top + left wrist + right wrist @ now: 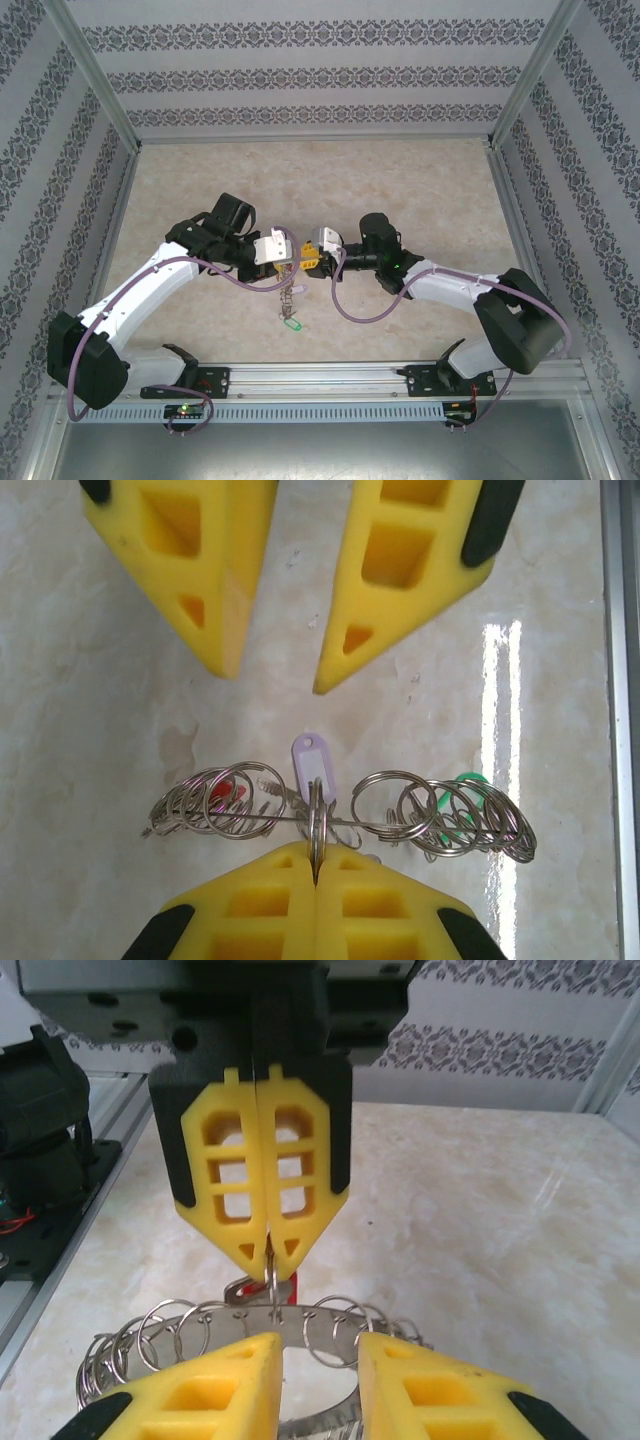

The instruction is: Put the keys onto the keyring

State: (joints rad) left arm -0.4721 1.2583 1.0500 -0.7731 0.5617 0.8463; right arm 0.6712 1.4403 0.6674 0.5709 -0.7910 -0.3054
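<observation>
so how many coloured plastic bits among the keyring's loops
3: a lilac tag at the keyring's middle, a red key head behind its loops at image left, a green tag at image right. Others may be hidden.

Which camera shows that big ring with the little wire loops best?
The left wrist view: the keyring stretches across it, loops fanned out either side of the shut left end effector. The right wrist view catches part of its band; the top view, a tiny dangling cluster.

One keyring [320, 1335], two grippers [315, 870] [272, 677], one red key [225, 792], two tags [312, 765] [465, 780].
</observation>
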